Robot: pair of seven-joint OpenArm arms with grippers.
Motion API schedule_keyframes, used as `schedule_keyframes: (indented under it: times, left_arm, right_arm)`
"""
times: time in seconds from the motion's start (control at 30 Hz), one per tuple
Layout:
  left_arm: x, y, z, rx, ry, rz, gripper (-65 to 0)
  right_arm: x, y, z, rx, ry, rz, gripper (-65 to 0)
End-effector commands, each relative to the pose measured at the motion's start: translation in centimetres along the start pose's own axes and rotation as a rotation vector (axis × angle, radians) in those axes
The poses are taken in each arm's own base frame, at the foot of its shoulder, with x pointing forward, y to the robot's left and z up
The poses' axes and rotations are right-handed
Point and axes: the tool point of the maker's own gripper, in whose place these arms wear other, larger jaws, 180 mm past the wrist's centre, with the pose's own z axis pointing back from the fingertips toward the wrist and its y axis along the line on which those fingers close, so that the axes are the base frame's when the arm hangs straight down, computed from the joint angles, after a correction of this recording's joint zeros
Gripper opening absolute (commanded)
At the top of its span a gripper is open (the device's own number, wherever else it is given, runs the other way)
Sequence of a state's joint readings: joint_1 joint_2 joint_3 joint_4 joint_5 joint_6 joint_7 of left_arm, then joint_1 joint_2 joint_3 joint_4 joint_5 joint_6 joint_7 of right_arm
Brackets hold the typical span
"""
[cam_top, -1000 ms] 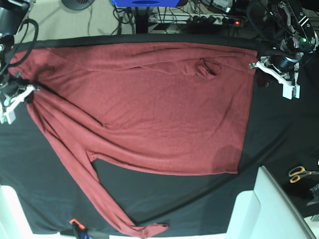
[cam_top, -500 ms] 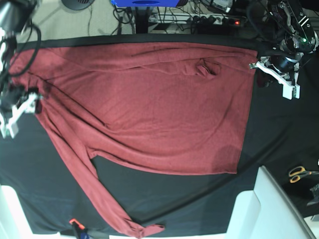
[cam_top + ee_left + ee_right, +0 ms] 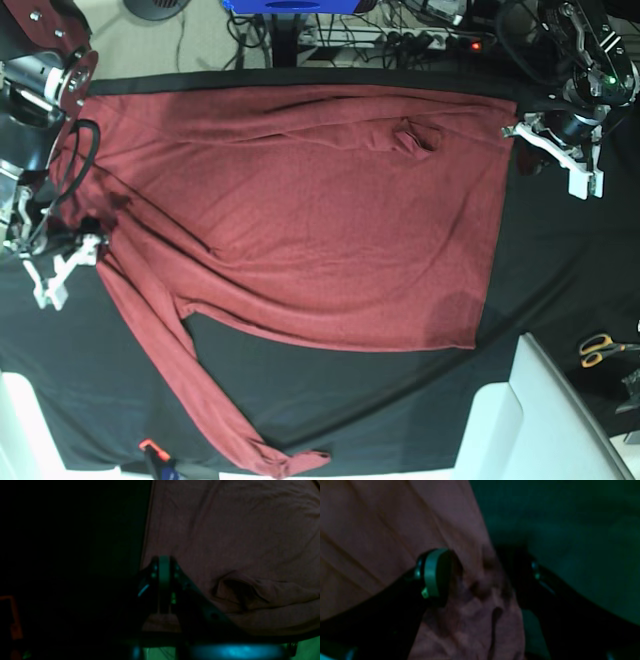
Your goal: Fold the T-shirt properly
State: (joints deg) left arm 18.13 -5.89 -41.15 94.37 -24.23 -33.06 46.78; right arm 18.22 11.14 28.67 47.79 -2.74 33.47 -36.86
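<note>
T-shirt (image 3: pixel 300 215) spread flat across black tablecloth (image 3: pixel 560 270), one sleeve trailing to near edge. Right gripper (image 3: pixel 480 577) open, straddling bunched fabric at left edge. Left gripper (image 3: pixel 575 165) closed, empty, beside hem.

A black table cloth (image 3: pixel 560 260) covers the work surface and fills most of the base view, its far edge running straight across the upper part of the frame. Beyond that edge lies a pale floor (image 3: pixel 130 45), crossed by dark cables (image 3: pixel 240 40). A blue object (image 3: pixel 290 5) sits at the top centre, and a power strip (image 3: pixel 420 40) with a small red light lies at the upper right. A round dark base (image 3: pixel 160 8) shows at the top left. Orange-handled scissors (image 3: pixel 600 348) lie at the right edge. White panels (image 3: pixel 540 420) occupy the lower right and lower left corners. A small orange-tipped tool (image 3: pixel 152 452) lies at the bottom left. Both wrist views are dim and green-tinged.
</note>
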Motion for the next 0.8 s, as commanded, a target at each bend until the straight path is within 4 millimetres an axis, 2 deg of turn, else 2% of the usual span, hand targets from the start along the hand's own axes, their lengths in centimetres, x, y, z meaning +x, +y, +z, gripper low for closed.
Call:
schedule_keyframes:
  times: [0.0, 0.17, 0.33, 0.77]
  left_arm:
    - [1.4, 0.2, 0.4, 0.0, -0.046, -0.013, -65.0]
    - [1.5, 0.3, 0.4, 0.002, -0.048, -0.014, -65.0]
    - [1.6, 0.2, 0.3, 0.0, -0.05, -0.015, -65.0]
    - [1.6, 0.2, 0.3, 0.0, -0.05, -0.015, -65.0]
  right_arm:
    - [2.0, -0.7, 0.5, -0.013, -0.053, 0.007, -27.8]
    - [1.5, 0.0, -0.6, 0.017, -0.059, -0.016, -28.1]
    - [1.7, -0.1, -0.7, 0.019, -0.077, -0.023, -28.1]
    - [3.9, 0.1, -0.3, 0.023, -0.111, -0.022, -28.1]
